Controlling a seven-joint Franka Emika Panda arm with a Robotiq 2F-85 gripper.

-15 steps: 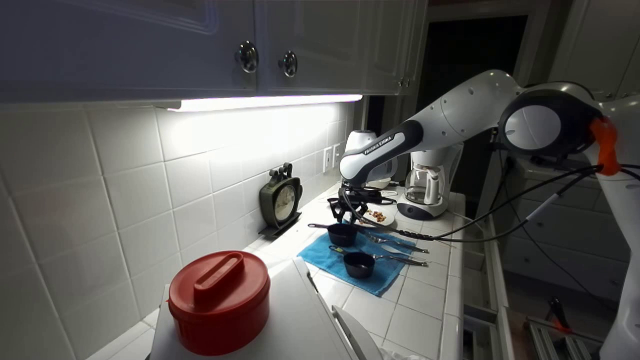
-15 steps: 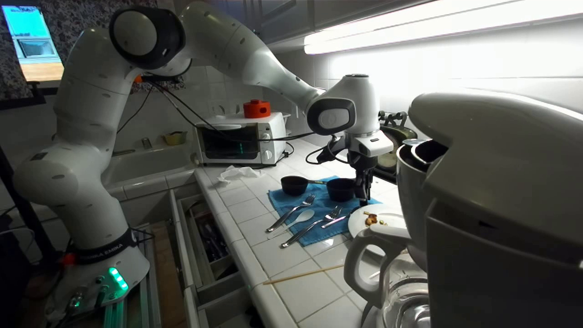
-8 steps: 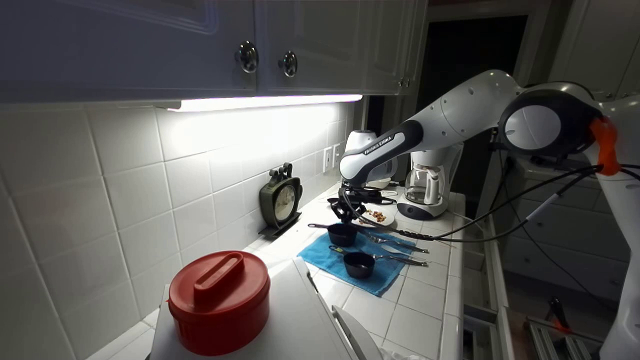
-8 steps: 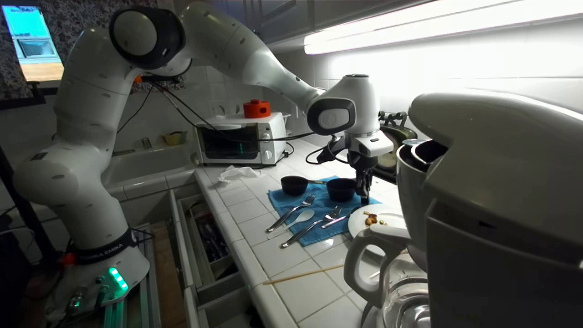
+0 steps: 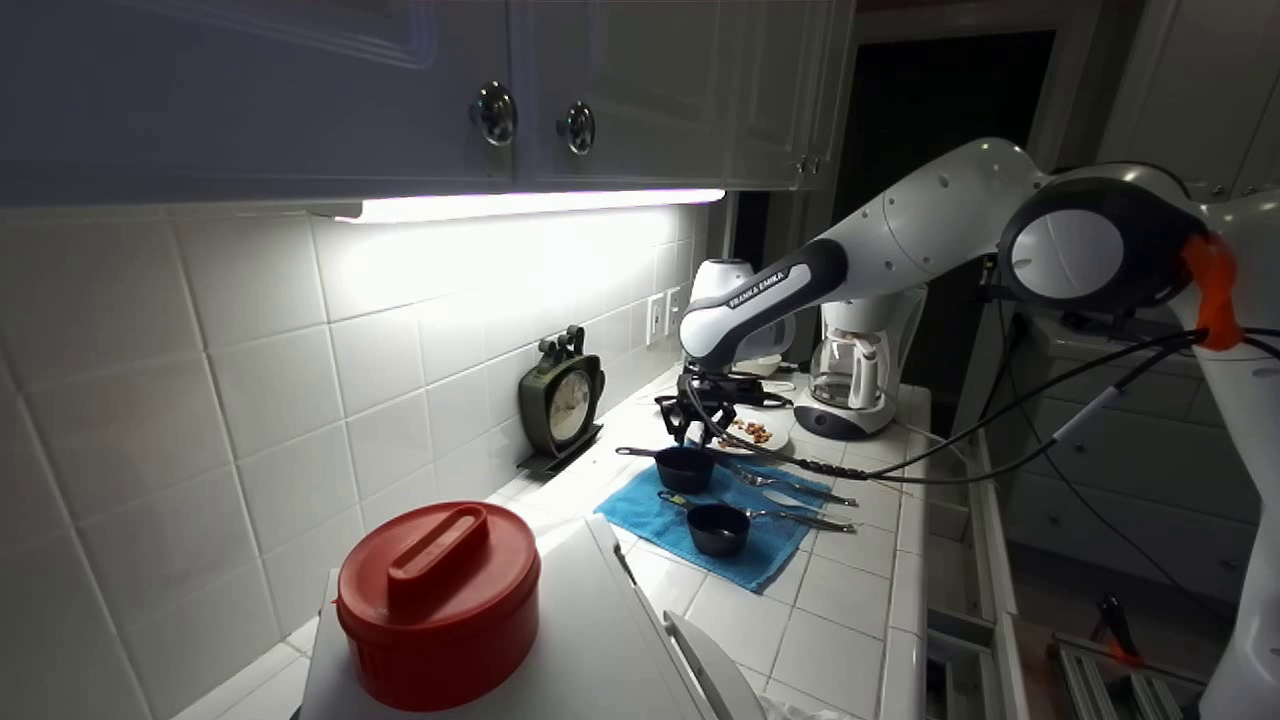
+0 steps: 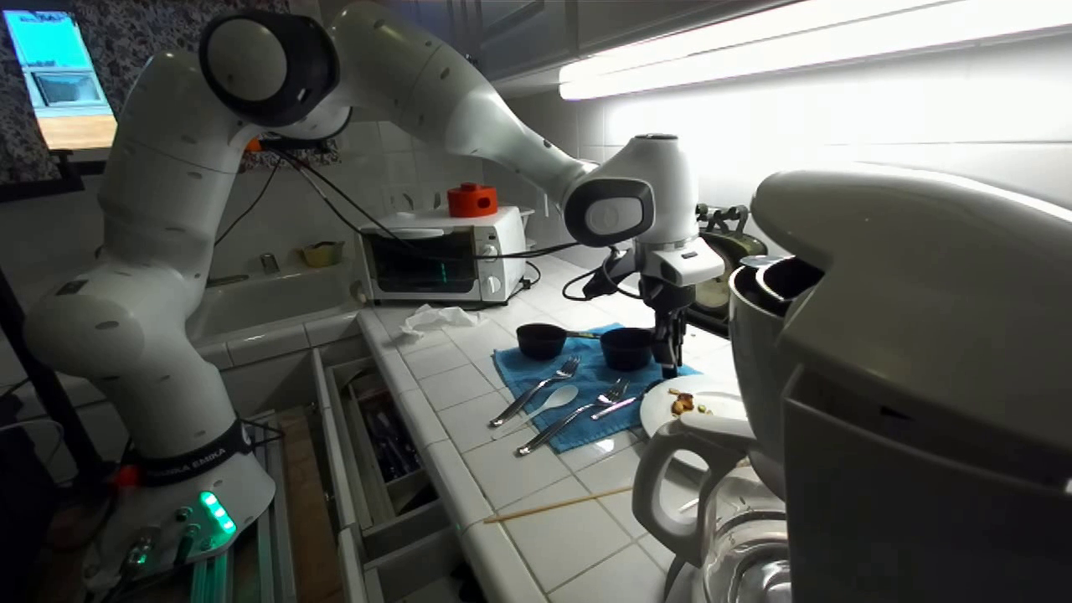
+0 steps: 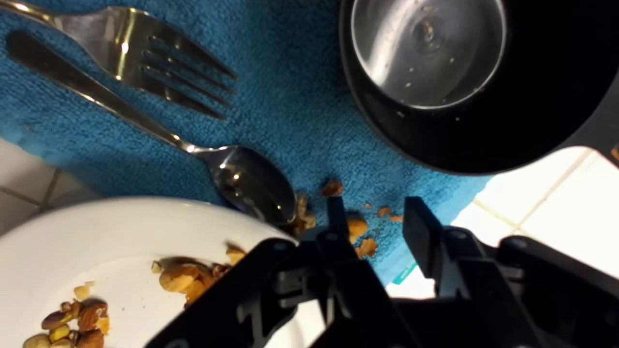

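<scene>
We see the pincer [image 7: 375,208] with its fingers parted and nothing gripped, over nut pieces [image 7: 358,227] scattered on a blue towel [image 7: 290,106]. In the wrist view, a metal spoon [image 7: 254,181] and a white plate [image 7: 145,222] of nuts [image 7: 92,316] crowd its left, the spoon's bowl closest; a fork [image 7: 116,46] lies farther off. A black saucepan [image 7: 435,135] hems it in at upper right. In an exterior view, a second saucepan [image 5: 718,533] sits farther from it on the towel. Beneath it runs a white tiled table [image 5: 830,630]; beyond it stands a coffee maker [image 5: 866,370], and a strip light [image 5: 540,206] glows under wall cabinets [image 5: 640,100].
</scene>
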